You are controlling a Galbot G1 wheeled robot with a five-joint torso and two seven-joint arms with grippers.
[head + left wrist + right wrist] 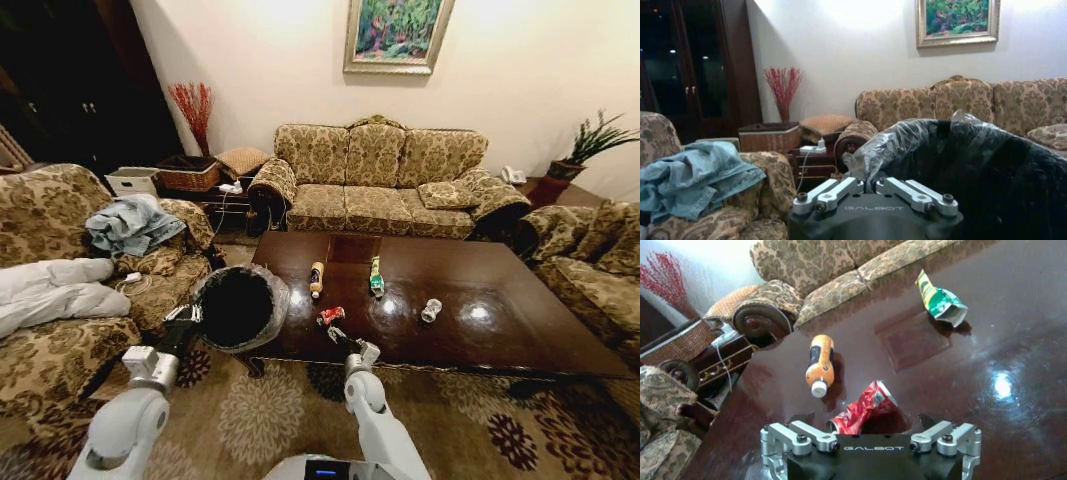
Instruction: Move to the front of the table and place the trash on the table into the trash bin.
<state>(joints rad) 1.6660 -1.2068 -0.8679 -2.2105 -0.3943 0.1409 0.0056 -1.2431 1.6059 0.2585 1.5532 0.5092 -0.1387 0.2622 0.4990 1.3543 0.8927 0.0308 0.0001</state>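
Observation:
On the dark wooden table (500, 340) lie a tan bottle (316, 278), a green tube (376, 277), a crushed red can (330, 316) and a silver-white can (431, 310). My right gripper (342, 337) stands open low over the table's near edge. The red can (863, 407) lies just ahead of it, between the spread fingers of the gripper (880, 424). Farther off lie the bottle (820, 365) and the tube (940, 300). My left gripper (187, 316) is shut on the rim of the black trash bin (238, 307), held at the table's left corner. The pinched liner shows at the gripper (867, 181), with the bin (973, 170) beyond.
A patterned sofa (375, 180) stands behind the table. An armchair (60, 260) with clothes is at the left and another (590, 270) at the right. A woven basket (188, 175) sits on a side table. A patterned rug (260, 410) covers the floor before the table.

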